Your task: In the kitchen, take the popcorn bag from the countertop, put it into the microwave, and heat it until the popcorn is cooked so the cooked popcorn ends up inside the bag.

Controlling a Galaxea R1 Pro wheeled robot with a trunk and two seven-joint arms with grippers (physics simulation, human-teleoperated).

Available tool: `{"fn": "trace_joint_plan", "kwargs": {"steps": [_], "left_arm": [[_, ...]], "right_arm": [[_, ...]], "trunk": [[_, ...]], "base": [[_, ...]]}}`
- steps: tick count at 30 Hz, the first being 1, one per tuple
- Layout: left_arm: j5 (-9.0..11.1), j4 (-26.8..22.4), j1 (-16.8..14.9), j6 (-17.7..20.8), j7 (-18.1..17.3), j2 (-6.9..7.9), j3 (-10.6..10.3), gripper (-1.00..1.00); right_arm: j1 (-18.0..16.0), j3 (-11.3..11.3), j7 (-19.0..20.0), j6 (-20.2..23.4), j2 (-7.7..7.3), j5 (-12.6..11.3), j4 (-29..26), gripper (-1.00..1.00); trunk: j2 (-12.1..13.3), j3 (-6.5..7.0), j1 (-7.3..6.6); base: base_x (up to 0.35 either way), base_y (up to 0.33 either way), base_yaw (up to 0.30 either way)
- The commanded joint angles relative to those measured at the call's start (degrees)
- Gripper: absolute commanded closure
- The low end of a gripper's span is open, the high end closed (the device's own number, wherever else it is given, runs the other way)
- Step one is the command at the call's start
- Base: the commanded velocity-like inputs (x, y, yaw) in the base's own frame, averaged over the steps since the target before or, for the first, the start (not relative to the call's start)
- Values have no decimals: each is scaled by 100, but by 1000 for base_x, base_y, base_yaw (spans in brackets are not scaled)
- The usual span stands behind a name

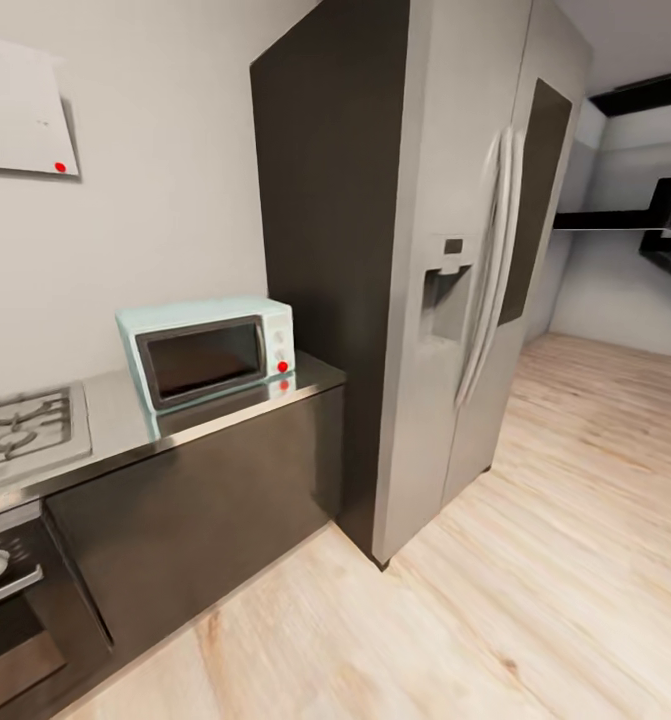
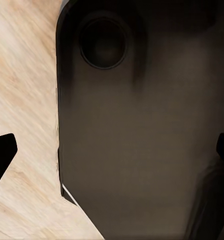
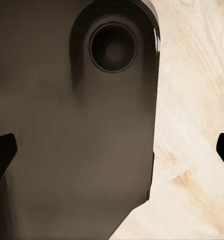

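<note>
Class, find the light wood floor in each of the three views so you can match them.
Head view: wood floor spans the lower right, before the fridge.
Left wrist view: pale strip beside the robot's dark body.
Right wrist view: pale strip beside that dark body.
Shared landmark: the floor's plank grain.

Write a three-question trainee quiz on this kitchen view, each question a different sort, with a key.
1. True or false: the microwave door is shut.
2. What stands right of the microwave: A) fridge B) sink C) shelf?
3. Fill in: the hob lies on the microwave's ____ side in the head view.

Key: 1 true; 2 A; 3 left.
</note>
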Motion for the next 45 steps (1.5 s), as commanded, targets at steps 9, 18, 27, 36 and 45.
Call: {"fn": "trace_joint_plan", "kwargs": {"steps": [9, 18, 27, 36, 45], "left_arm": [[31, -6, 0, -2, 28, -7, 2, -100], [31, -6, 0, -2, 37, -2, 2, -100], [39, -8, 0, -2, 37, 0, 2, -100], [40, -7, 0, -2, 37, 0, 2, -100], [31, -8, 0, -10, 29, 0, 2, -100]], "right_arm": [[-2, 7, -2, -12, -2, 2, 0, -100], [-2, 21, 23, -20, -13, 59, 1, -100], [-2, 40, -6, -13, -20, 43, 6, -100], [-2, 34, -12, -75, -40, 48, 7, -100], [-2, 34, -12, -125, -44, 41, 7, -100]], "trunk": [[-2, -5, 3], [-2, -5, 3], [-2, -5, 3], [-2, -5, 3], [-2, -5, 3]], "base": [[322, -141, 5], [322, -141, 0], [322, -141, 0], [255, -77, 75], [7, -1, 265]]}}
